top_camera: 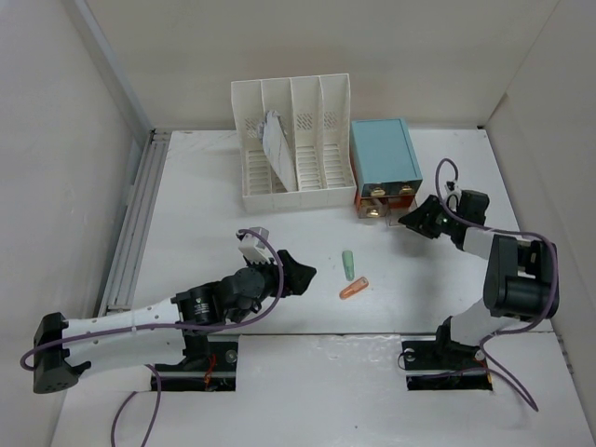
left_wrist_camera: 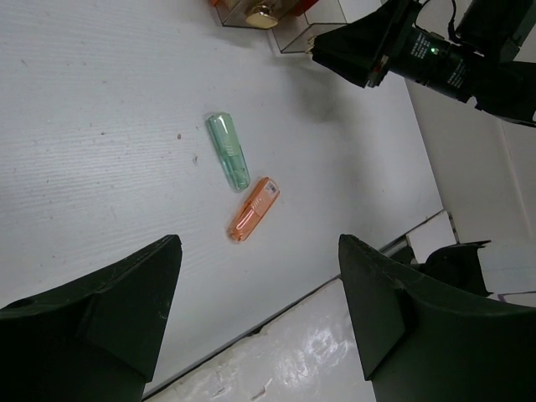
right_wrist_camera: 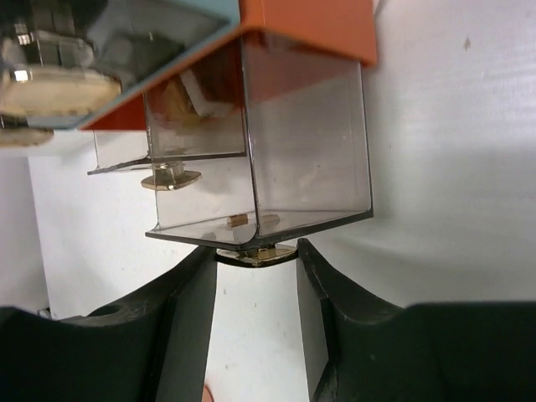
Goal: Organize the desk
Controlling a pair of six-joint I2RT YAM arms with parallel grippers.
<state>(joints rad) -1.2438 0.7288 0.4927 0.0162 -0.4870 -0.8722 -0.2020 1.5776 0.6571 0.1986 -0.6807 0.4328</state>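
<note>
The white desk (top_camera: 205,205) holds a green capsule-shaped piece (top_camera: 348,264) and an orange one (top_camera: 354,289) near the middle front. Both show in the left wrist view, green (left_wrist_camera: 228,151) and orange (left_wrist_camera: 254,209). My left gripper (top_camera: 296,272) is open and empty, hovering just left of them (left_wrist_camera: 260,251). My right gripper (top_camera: 410,222) is at the light-blue drawer box (top_camera: 384,154). In the right wrist view its fingers (right_wrist_camera: 255,255) close on the gold knob (right_wrist_camera: 255,254) of a clear drawer (right_wrist_camera: 306,151) that stands pulled out.
A white slotted file rack (top_camera: 293,140) with a paper in it stands at the back, left of the drawer box. A grey metal rail (top_camera: 130,233) runs along the left edge. White walls enclose the desk. A second clear drawer with a gold knob (right_wrist_camera: 171,179) sits beside the first.
</note>
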